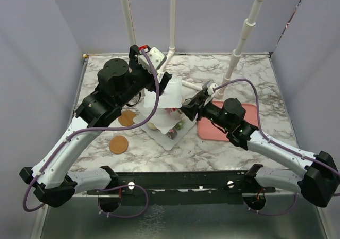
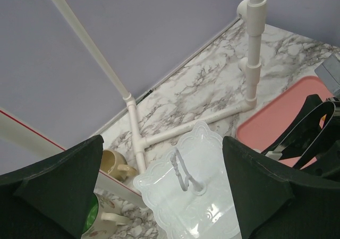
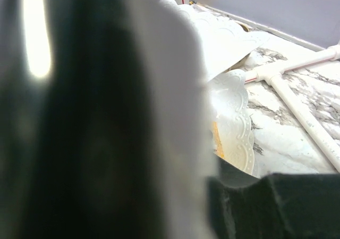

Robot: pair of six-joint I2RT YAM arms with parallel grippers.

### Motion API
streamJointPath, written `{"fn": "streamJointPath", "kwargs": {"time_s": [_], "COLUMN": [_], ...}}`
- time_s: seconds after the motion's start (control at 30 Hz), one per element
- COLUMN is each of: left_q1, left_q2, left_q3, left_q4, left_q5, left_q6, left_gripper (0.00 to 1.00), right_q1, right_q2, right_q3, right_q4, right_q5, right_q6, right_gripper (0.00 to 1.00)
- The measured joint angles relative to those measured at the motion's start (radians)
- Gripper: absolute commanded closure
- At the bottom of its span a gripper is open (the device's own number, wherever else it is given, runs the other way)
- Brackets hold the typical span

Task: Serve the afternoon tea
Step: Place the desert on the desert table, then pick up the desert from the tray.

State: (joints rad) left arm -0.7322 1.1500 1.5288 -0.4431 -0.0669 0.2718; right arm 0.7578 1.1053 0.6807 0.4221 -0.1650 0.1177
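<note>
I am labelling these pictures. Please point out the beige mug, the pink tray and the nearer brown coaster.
beige mug (image 2: 109, 163): left wrist view, on its side wall.
pink tray (image 2: 276, 117): left wrist view, on its bare floor.
nearer brown coaster (image 1: 119, 144): top external view, at its centre.

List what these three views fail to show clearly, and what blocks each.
Beige mug: top view, under the left arm.
Green mug: left wrist view, mostly behind a finger.
Pastries: top view, too small, partly under the top plate.
Right gripper: right wrist view blurred; open or shut unclear.
</note>
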Motion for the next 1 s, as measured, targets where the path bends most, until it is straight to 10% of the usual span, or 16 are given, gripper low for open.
{"fn": "streamJointPath", "kwargs": {"time_s": [0.63,1.0], "left_q1": [0.000,0.000], "left_q2": [-0.005,-0.006], "left_q3": [0.000,0.000], "left_q4": [0.000,0.000], "left_q5": [0.014,0.014], "left_q6": [0.000,0.002], "left_gripper": [0.05,0.05], "right_q1": [0.003,0.002], "right_q2": [-0.174,-0.343], "right_q3": [-0.002,-0.089], "right_q4": [-0.085,-0.268], "right_q5": [0.077,0.555], "right_q6": [0.016,0.121], "right_gripper": [0.50,0.52]}}
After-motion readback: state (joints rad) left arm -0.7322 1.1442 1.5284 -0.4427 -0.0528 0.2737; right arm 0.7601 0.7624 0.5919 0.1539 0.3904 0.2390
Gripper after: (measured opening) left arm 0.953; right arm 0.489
